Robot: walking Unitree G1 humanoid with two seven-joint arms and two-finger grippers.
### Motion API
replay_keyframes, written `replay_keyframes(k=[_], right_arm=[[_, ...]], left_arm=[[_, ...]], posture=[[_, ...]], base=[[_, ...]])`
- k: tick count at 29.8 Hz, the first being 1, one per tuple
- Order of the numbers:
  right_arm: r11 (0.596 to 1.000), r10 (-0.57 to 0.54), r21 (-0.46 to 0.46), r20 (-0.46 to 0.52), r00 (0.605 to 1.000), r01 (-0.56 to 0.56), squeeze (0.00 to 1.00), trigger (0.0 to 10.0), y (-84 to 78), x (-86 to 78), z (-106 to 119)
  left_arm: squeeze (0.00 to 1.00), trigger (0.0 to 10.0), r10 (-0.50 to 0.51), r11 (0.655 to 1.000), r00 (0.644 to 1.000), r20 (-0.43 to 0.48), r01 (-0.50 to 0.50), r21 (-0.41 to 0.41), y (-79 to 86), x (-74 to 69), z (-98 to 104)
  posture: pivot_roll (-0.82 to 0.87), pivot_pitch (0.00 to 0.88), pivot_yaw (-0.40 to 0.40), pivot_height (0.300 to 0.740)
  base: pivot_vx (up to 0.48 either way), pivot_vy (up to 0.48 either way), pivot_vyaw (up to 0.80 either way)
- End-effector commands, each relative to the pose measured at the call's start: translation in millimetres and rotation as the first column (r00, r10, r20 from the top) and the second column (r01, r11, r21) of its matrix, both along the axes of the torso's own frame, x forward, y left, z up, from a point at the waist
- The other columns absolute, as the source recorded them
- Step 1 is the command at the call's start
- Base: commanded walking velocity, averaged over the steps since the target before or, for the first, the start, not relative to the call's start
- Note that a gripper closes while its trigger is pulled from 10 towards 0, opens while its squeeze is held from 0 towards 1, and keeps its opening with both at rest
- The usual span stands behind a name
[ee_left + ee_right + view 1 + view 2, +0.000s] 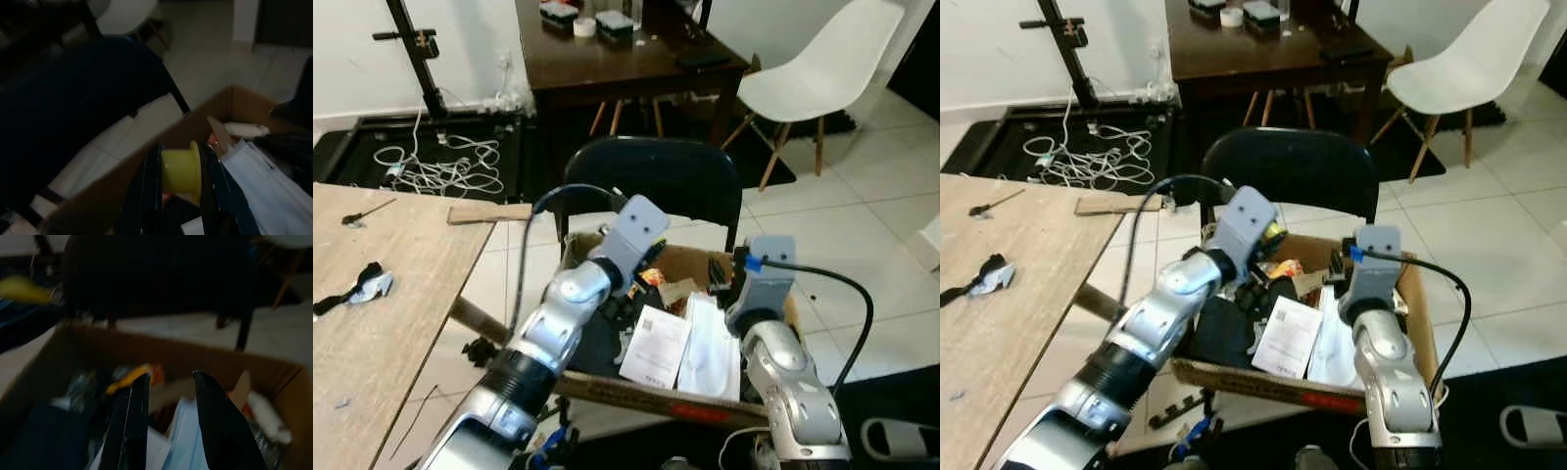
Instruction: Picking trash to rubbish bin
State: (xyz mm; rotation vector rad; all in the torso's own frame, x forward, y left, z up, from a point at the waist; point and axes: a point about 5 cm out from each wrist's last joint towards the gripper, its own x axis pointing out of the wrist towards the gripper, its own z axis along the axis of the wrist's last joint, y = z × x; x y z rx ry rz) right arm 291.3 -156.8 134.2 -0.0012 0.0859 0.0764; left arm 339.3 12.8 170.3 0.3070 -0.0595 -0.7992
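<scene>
A cardboard box [636,392] serves as the bin and rests on a black chair [651,176]. Inside it lie white papers [656,345], a pale plastic bag [710,348] and an orange wrapper [653,277]. My left gripper [181,172] hovers over the box's far side, shut on a small yellow spool [182,166]. My right gripper [169,382] hangs above the right side of the box, open, with nothing between its black fingers [133,421].
A wooden table [382,294] stands to the left with a black and white scrap [357,286] on it. Behind the chair are a dark table [617,59], a white chair [822,73] and loose cables [440,166] on the floor.
</scene>
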Motion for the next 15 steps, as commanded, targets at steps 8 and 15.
replay_keyframes(k=[8,15], right_arm=[[1.000,-0.019,0.000,-0.066,0.998,0.019,0.00,10.0,-2.1,-8.7,-15],[1.000,0.004,-0.008,-0.056,0.998,-0.004,0.00,10.0,1.9,-2.2,-10]], left_arm=[[0.00,10.0,-0.008,0.996,0.998,-0.066,0.002,-0.089,-6.6,7.1,-6],[0.00,10.0,0.060,0.951,0.992,-0.115,-0.092,-0.294,7.7,17.6,11]], posture=[[0.01,0.196,0.079,0.740],[0.02,0.174,0.063,0.740]], base=[[0.000,0.000,0.00],[0.000,0.000,0.00]])
